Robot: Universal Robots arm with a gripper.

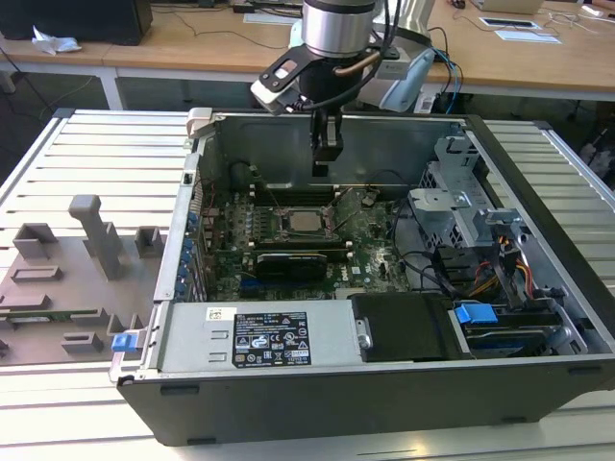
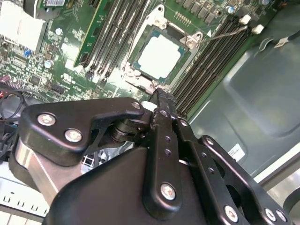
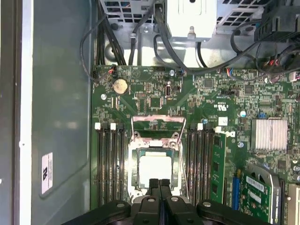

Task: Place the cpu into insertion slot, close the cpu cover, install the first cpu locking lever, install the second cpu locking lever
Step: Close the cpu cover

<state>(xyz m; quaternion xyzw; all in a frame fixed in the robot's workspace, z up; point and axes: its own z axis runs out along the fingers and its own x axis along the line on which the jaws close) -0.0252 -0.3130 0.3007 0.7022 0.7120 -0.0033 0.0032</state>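
cpu (image 3: 155, 169): lies in the insertion slot (image 3: 135, 164), silver top up, edges square with the socket rim in both wrist views. in the exterior view the cpu (image 1: 306, 223) sits mid-board inside the open computer case (image 1: 404, 144). cannot tell whether it is fully flush.

cpu cover (image 3: 157, 117): not closed. in the first wrist view the frame stands tilted up off one side of the slot, and the green motherboard (image 3: 154, 89) shows through its window.

lever: in the second wrist view a thin metal rod (image 2: 225, 32) runs from a socket corner out across the memory slots (image 2: 206, 65). judged to be a locking lever, unlatched.

gripper (image 3: 159, 182): fingers pressed together, nothing between them. it hangs high above the slot. in the exterior view the gripper (image 1: 327, 163) is above the socket and apart from it.

stage (judged): cpu placed; cover and both levers not yet done.

risks:
- the cover frame is thin, so closed fingertips pushing on it could slip off and strike the cpu top or the socket rim.
- if the cpu is not fully seated, the cover coming down would press it crooked and could damage the socket contacts.
- the loose rod could get caught under the cover, or spring sideways into the memory slots when pushed.
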